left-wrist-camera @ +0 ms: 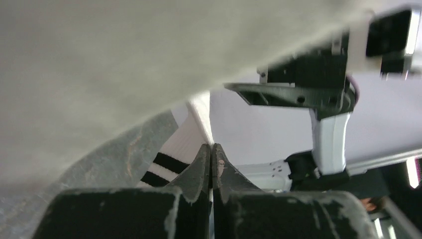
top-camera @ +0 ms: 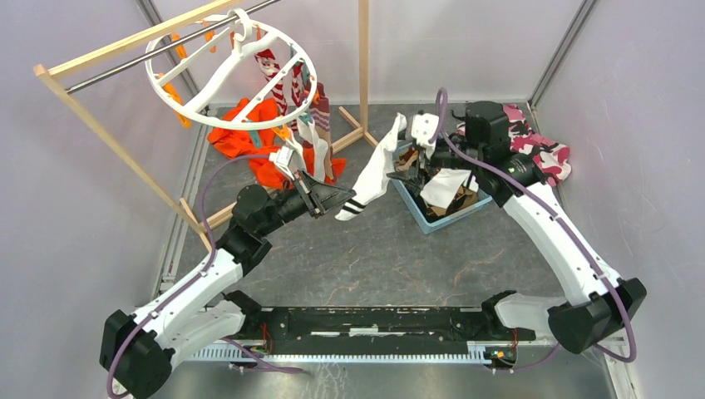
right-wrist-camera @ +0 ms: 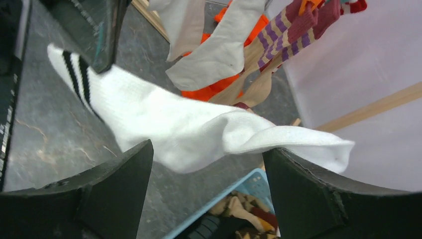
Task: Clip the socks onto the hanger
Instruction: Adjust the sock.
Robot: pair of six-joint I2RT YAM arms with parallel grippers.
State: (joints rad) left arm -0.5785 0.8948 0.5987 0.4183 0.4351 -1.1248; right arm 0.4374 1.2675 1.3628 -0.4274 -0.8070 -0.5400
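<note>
Left gripper [left-wrist-camera: 211, 149] is clamped near the cuff of the soft, floppy white fabric sock with black stripes [top-camera: 374, 170], likely the best holding spot; right gripper [right-wrist-camera: 206, 149] stands apart.

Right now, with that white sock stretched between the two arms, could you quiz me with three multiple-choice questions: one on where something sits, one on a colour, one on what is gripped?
1. Where is the blue basket?
A. On the table, by the right arm
B. Hanging from the white ring
C. By the left arm's base

2. What colour are the stripes on the white sock?
A. Red
B. Black
C. Green

3. Which jaws clamp the sock?
A. Both
B. Right only
C. Left only

Answers:
1 A: the overhead view shows the basket on the table, right beside the right jaws.
2 B: black bands cross the sock's cuff end.
3 C: the left jaws are pressed shut on the fabric, while the right jaws stand wide apart.
</note>
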